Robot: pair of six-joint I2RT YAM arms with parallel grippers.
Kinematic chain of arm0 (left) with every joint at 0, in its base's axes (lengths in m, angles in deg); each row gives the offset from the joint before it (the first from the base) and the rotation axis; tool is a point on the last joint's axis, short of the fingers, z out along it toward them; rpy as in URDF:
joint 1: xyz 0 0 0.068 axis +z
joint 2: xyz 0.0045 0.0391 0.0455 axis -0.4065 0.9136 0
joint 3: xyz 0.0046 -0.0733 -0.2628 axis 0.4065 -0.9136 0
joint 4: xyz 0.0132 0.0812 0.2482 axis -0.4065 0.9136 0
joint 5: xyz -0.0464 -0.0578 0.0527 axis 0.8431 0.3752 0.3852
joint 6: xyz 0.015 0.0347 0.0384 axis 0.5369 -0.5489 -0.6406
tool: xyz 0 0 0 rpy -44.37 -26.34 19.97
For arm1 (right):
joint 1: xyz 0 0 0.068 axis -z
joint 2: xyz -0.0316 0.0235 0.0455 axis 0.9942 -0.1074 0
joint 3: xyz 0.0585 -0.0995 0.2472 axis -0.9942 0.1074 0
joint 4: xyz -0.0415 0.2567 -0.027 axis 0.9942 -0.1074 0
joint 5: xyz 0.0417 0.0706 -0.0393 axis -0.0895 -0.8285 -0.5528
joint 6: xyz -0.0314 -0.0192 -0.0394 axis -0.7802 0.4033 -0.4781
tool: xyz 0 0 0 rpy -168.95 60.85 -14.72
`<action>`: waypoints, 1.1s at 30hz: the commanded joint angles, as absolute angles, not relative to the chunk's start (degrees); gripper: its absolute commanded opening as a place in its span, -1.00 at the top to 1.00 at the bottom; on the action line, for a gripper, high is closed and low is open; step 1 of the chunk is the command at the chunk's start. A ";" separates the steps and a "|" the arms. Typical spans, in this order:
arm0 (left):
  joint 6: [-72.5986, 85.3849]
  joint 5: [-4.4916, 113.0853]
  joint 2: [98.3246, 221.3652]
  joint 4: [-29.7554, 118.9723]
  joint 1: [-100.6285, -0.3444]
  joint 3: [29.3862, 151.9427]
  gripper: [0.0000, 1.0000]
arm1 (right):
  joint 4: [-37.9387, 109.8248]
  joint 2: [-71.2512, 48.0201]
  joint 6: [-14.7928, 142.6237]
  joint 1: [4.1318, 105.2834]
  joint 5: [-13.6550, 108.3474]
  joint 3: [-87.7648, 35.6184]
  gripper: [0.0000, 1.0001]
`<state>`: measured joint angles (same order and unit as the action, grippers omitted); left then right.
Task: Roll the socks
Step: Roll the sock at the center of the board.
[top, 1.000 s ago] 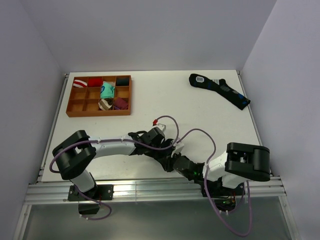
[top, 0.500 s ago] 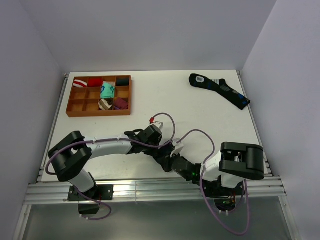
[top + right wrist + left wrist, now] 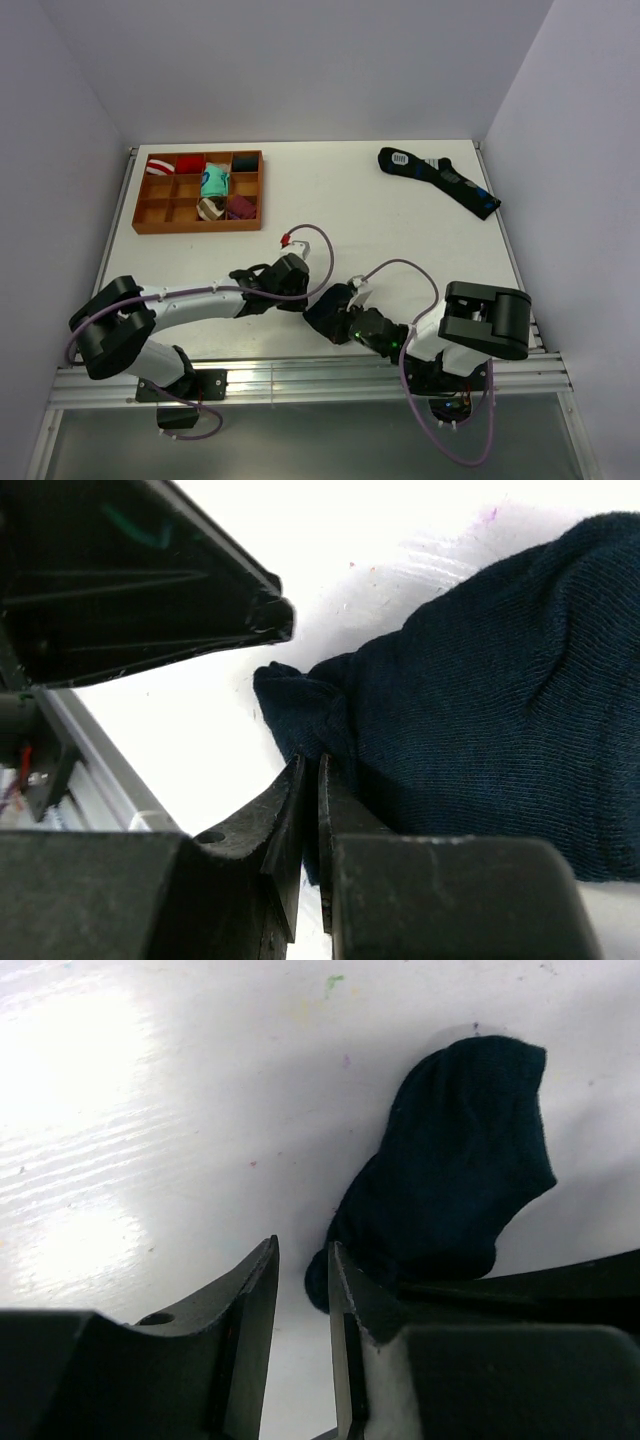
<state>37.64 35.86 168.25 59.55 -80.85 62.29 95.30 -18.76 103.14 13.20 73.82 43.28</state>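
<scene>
Moved since a second ago: the left arm, drawn back leftward, while the right gripper has stayed about where it was. We list the contents near to far.

- Right gripper point(image 3: 310, 762): jaws all but closed, pinching a folded edge of the short plain dark navy fabric socks point(image 3: 480, 720).
- Socks: we find them flat on the white table point(image 3: 350, 200) near its front edge, between the two grippers, which leave them largely in view from above.
- Left gripper point(image 3: 302, 1248): jaws parted by a narrow slit with nothing between them; one finger sits just beside the socks' near tip.
- Further back, left: orange plastic compartment tray point(image 3: 197, 228), with colourful rolled sock bundles point(image 3: 213, 182) in several cells.
- Far right: long black sock with blue patches and a white label point(image 3: 440, 180), lying flat.
</scene>
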 commanded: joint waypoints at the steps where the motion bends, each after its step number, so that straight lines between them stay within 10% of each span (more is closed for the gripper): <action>1: 38.93 33.91 165.13 55.68 -80.68 59.90 0.35 | 84.17 -19.04 104.56 15.54 65.81 46.22 0.76; 33: 33.84 39.89 152.46 25.10 -81.99 38.27 0.11 | 74.25 -20.09 109.22 37.16 33.46 44.38 0.78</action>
